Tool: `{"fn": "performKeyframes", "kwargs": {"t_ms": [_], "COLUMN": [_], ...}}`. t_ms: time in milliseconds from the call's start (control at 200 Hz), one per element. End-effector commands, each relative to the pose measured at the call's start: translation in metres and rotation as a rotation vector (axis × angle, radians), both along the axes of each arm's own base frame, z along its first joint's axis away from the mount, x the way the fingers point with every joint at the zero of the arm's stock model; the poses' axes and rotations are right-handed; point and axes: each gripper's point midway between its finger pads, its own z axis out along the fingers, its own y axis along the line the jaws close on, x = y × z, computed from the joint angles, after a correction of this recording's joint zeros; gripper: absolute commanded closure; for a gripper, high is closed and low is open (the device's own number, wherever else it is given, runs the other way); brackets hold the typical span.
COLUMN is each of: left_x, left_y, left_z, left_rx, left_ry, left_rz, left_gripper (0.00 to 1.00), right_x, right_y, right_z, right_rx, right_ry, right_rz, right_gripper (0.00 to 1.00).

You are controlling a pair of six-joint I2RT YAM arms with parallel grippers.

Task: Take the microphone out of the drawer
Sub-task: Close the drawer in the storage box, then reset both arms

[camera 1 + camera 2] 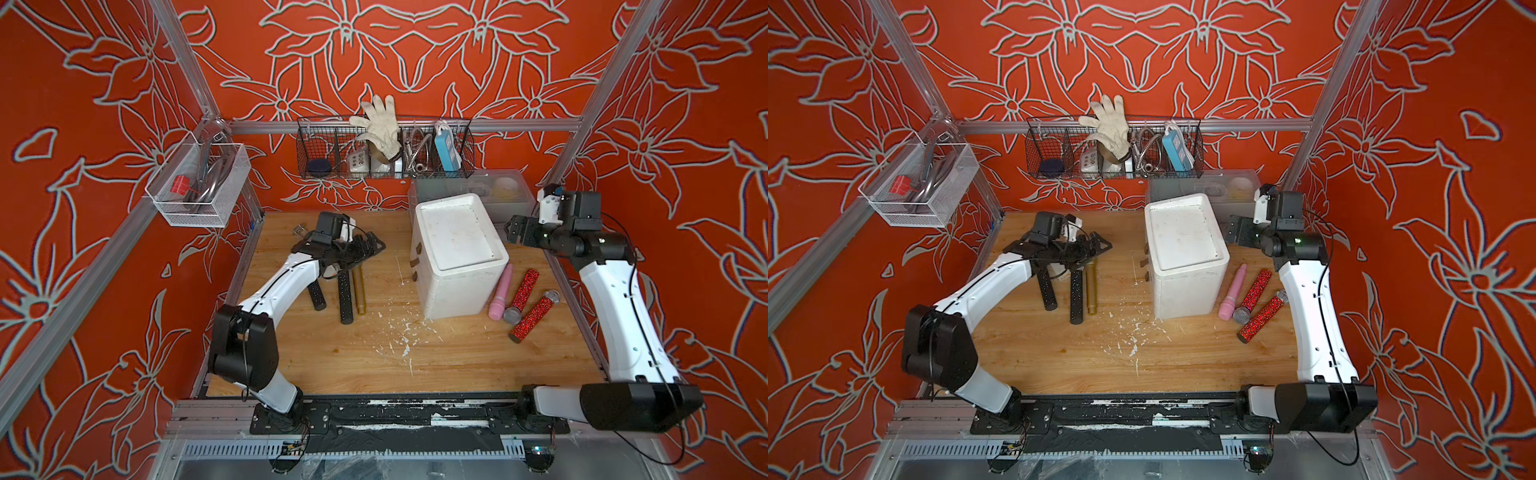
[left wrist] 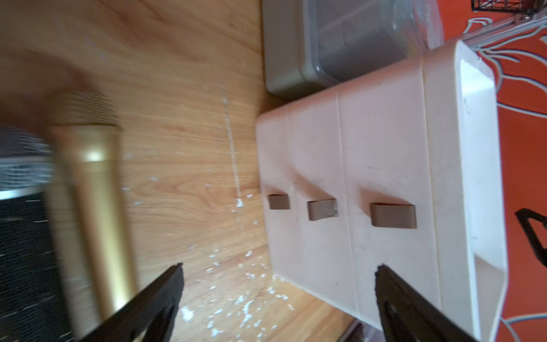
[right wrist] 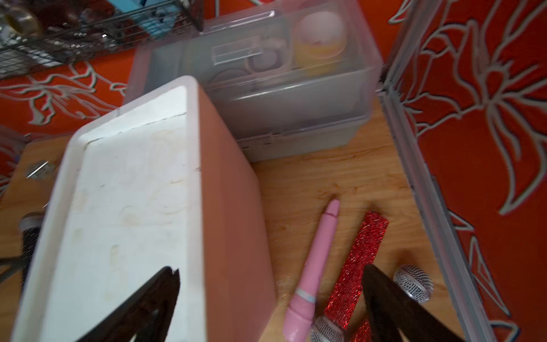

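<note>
On the wooden table (image 1: 332,361), toward the back: white drawer unit (image 1: 457,257), three brown handles (image 2: 392,215) flush, shut; insides hidden. Left of it, gold microphone (image 1: 359,291) beside two black microphones (image 1: 345,299); right of it, pink microphone (image 1: 500,293) and two red glitter microphones (image 1: 524,286), close together, near the right edge. Pale band on the pink one, print too blurred to read. Left claw (image 2: 278,281) spread apart by the gold one's head, holding nothing. Right claw (image 3: 270,271) likewise apart, empty, at the unit's back right corner, near a clear box (image 1: 473,183). Bare, white-flecked wood from unit to near edge.
</note>
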Motion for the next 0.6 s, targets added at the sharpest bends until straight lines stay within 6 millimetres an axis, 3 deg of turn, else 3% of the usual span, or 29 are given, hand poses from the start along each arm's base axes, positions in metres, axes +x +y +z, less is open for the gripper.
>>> {"fn": "performKeyframes", "kwargs": {"t_ms": [0,190,315,435,596], "left_x": [-0.023,-0.044,-0.055,-0.062,-0.06], "left_y": [0.061,0.143,0.184,0.192,0.191], "left_z": [-0.015,-0.041,-0.061,-0.075,-0.089], "left_rx": [0.297,0.522,0.675,0.724,0.738], "left_ry": [0.015,0.0,-0.089,-0.196,-0.268], "left_rz": [0.06,0.249,0.354,0.363,0.351], "left_gripper": [0.0,0.0,0.01,0.01,0.02], "right_x": [-0.002,-0.014,-0.017,-0.017,-0.01], "right_y": [-0.031,-0.06,-0.056,-0.047,-0.033], "right_z": [-0.027,-0.104,-0.147,-0.173,-0.179], "right_rx": [-0.138,-0.271,-0.257,-0.24,-0.227], "right_ry": [-0.087,-0.148,-0.104,-0.142,-0.264], "right_rz": [-0.098,-0.218,-0.194,-0.145,-0.075], "right_gripper": [0.0,0.01,0.01,0.02,0.03]}}
